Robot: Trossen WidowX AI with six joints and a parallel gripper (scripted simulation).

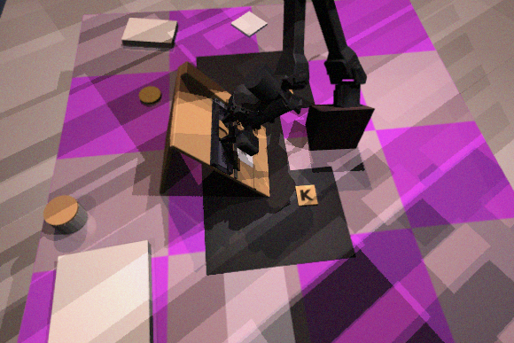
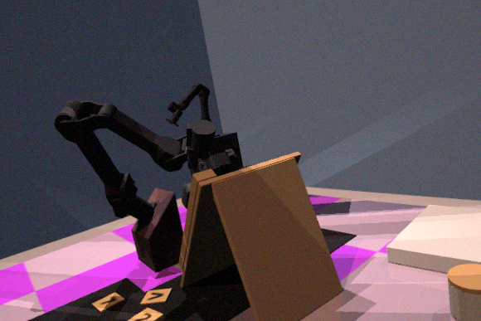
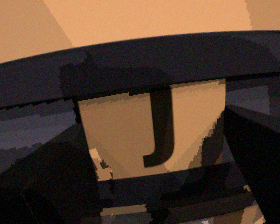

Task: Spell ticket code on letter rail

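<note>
Item: J tile (image 3: 151, 129). I had the fingers clamped on it, one either side, in the board (image 1: 195, 120) rail (image 3: 138, 63); K tile (image 1: 307, 195) lay on counter (image 1: 421, 89) beside board.

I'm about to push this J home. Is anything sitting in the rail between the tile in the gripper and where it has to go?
Nothing visible blocks it. The gripper is shut on the J tile, held in the dark letter rail on the board. The rail's far stretch lies outside the wrist view and under the arm in the top view, so unconfirmed.
</note>
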